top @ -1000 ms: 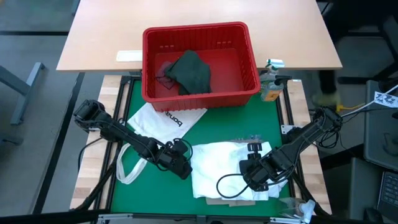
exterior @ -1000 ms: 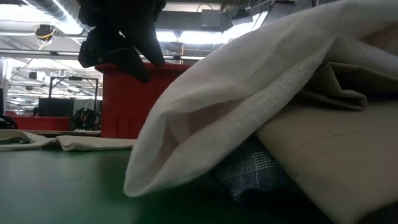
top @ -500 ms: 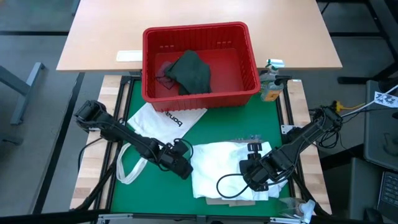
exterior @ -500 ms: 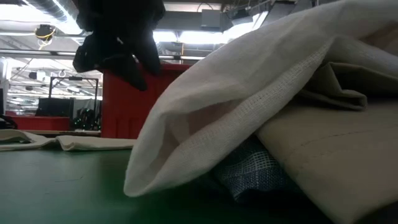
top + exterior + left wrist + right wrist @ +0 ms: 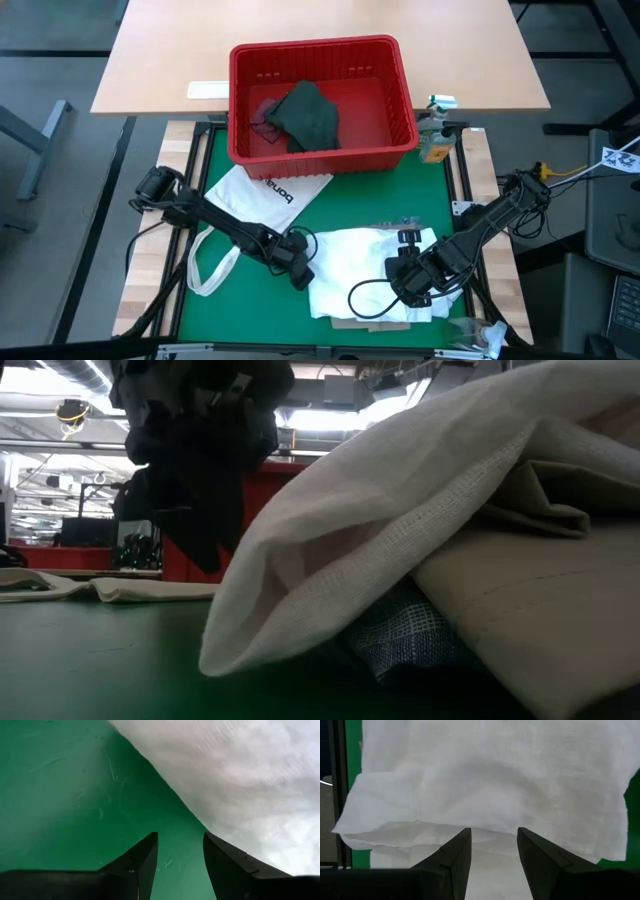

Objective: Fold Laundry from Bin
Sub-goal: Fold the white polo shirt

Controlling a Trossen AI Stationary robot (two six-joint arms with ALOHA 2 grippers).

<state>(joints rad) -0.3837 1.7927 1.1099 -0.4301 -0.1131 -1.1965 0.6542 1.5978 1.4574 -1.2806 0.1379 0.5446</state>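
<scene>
White shirt (image 5: pixel 365 262) mid-fold; my left hand (image 5: pixel 300 275) and right hand (image 5: pixel 408 292), both spread and empty, next must pinch its edges.

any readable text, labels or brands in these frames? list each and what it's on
Black lettering on the white tote bag: upside down in the high view and too small to read reliably.
Label on the small bottle beside the red bin: too small to read.
Nothing else legible in any view.
</scene>
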